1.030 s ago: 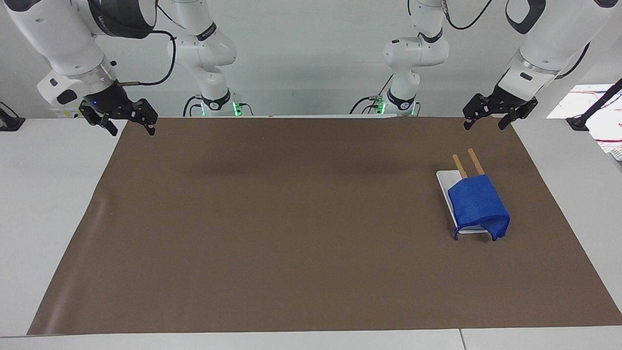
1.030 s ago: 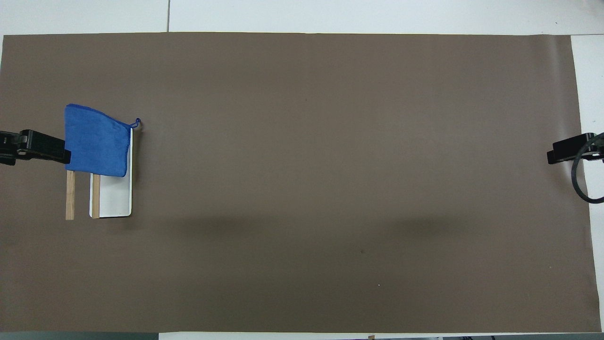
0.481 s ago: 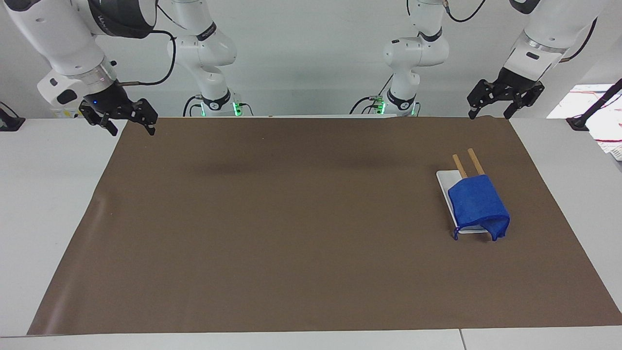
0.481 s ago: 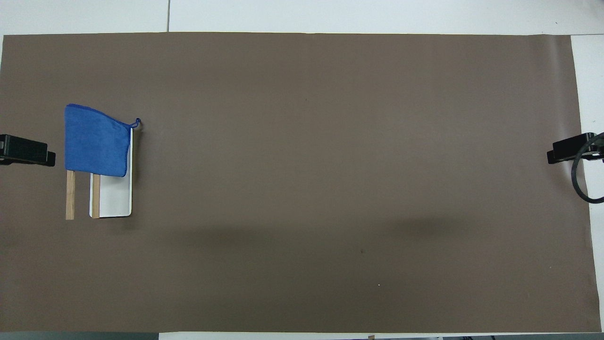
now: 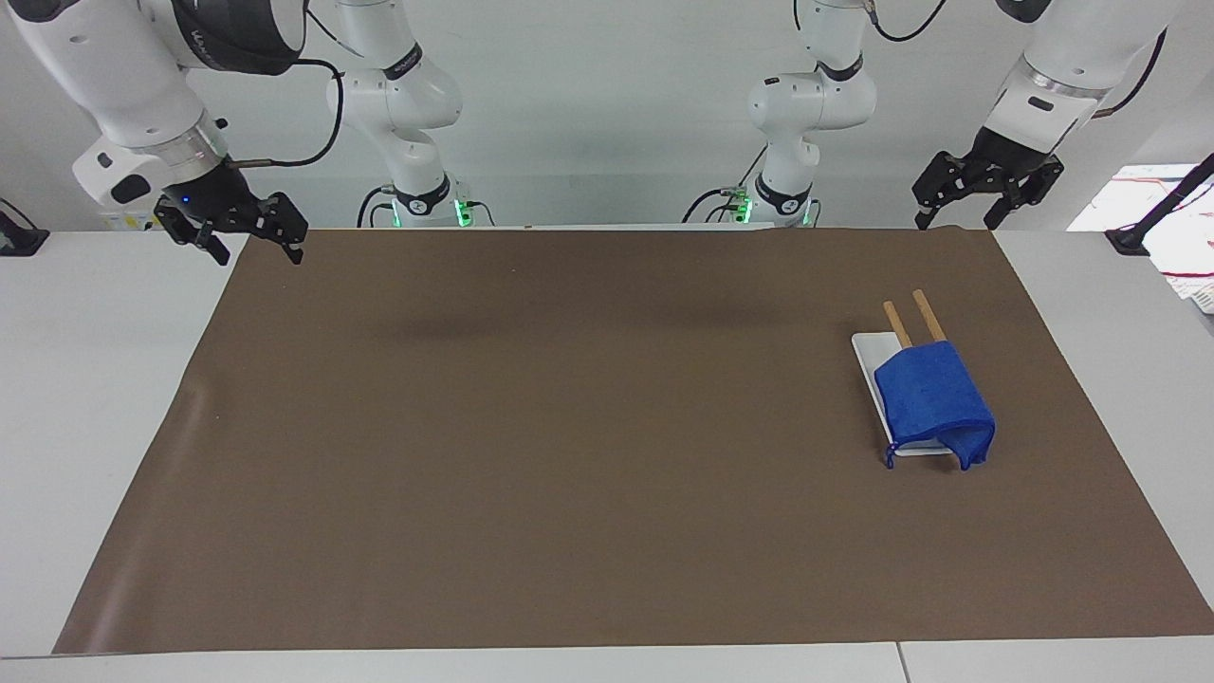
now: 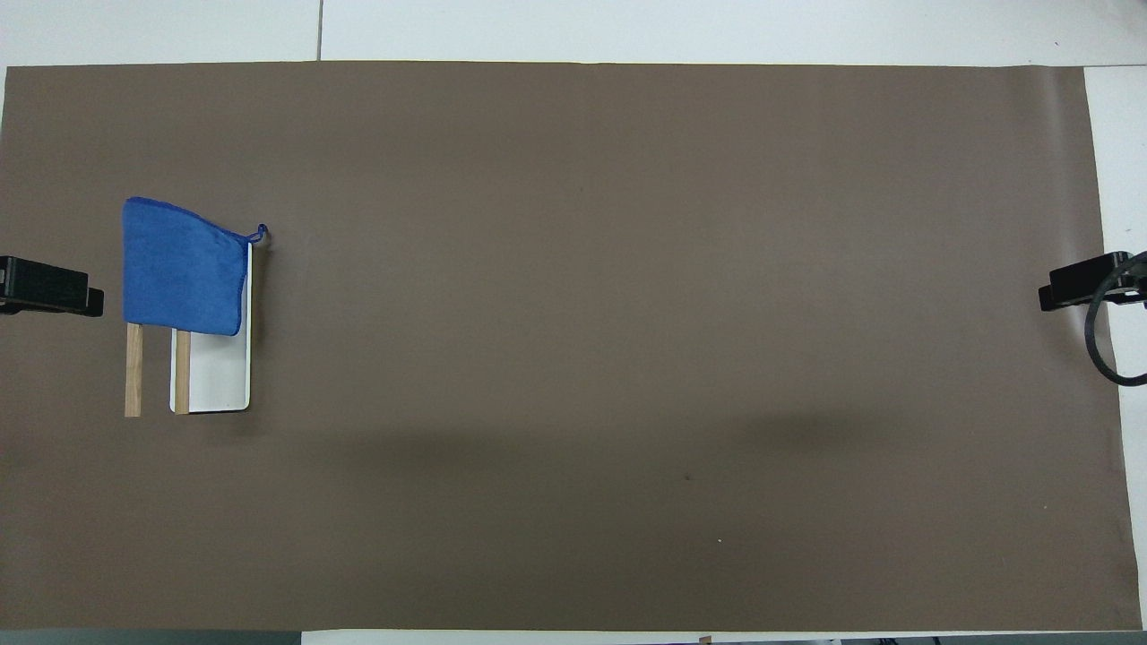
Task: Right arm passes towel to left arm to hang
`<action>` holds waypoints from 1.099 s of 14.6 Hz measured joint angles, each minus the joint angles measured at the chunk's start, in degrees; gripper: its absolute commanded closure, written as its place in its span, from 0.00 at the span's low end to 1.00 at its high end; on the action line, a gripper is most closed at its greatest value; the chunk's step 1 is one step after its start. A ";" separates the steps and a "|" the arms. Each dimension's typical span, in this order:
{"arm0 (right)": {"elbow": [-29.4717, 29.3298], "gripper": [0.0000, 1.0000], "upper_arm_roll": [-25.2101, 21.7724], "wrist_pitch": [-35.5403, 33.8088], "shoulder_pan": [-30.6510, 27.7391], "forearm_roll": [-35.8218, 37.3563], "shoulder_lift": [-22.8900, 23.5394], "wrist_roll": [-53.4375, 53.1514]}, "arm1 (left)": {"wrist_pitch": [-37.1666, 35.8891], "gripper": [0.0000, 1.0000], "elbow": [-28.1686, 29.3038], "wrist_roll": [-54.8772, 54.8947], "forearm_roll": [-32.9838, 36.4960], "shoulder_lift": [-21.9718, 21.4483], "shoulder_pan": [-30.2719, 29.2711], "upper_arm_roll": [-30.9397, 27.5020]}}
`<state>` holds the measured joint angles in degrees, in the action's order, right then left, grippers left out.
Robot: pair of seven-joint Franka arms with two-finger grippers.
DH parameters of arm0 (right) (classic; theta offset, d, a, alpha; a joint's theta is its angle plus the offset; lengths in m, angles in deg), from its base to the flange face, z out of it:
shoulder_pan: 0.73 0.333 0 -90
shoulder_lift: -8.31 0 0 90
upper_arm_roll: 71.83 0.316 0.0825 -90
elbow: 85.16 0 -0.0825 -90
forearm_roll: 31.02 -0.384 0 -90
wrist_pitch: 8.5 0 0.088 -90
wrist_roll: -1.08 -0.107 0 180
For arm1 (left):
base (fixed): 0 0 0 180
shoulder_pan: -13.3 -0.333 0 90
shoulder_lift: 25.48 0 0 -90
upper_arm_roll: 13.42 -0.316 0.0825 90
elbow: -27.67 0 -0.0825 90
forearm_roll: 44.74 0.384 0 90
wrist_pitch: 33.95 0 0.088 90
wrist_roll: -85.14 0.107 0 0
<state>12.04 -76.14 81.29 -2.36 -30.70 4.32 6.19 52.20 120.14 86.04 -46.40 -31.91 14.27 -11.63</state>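
Note:
The blue towel (image 5: 931, 403) is draped over the two wooden bars (image 5: 928, 315) of a small rack with a white base (image 5: 868, 351), at the left arm's end of the table. Its cord loop hangs off one corner. It also shows in the overhead view (image 6: 184, 269). My left gripper (image 5: 958, 216) is open and empty, raised over the middle of the mat's edge at its own end, apart from the towel. Its tip shows in the overhead view (image 6: 49, 287). My right gripper (image 5: 258, 249) is open and empty over the middle of the mat's edge at its own end, also visible in the overhead view (image 6: 1071, 285).
A brown mat (image 5: 569, 427) covers most of the table. Two slimmer white arms (image 5: 408, 104) (image 5: 806, 104) with green lights stand at the robots' edge. Papers and cables (image 5: 1162, 204) lie off the mat at the left arm's end.
My left gripper has lifted and drawn back from beside the towel toward its own base. The towel, the rack and the right arm have not moved.

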 measured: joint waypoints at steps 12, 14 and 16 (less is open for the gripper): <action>0.00 0.00 0.00 0.00 0.01 0.00 0.00 0.00 | 2.07 0.00 0.04 0.94 0.43 0.85 -0.82 -0.58; 0.00 0.00 0.02 0.00 0.02 0.00 0.00 0.00 | 3.12 0.00 -0.75 1.10 0.44 3.52 -0.77 -0.57; 0.00 0.00 0.03 0.00 0.03 0.00 0.00 0.00 | 4.43 0.00 -1.50 1.19 0.44 6.29 -0.70 -0.55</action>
<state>12.04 -76.10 81.29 -2.33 -30.70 4.32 6.19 56.64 118.65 87.23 -45.96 -25.62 13.57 -12.18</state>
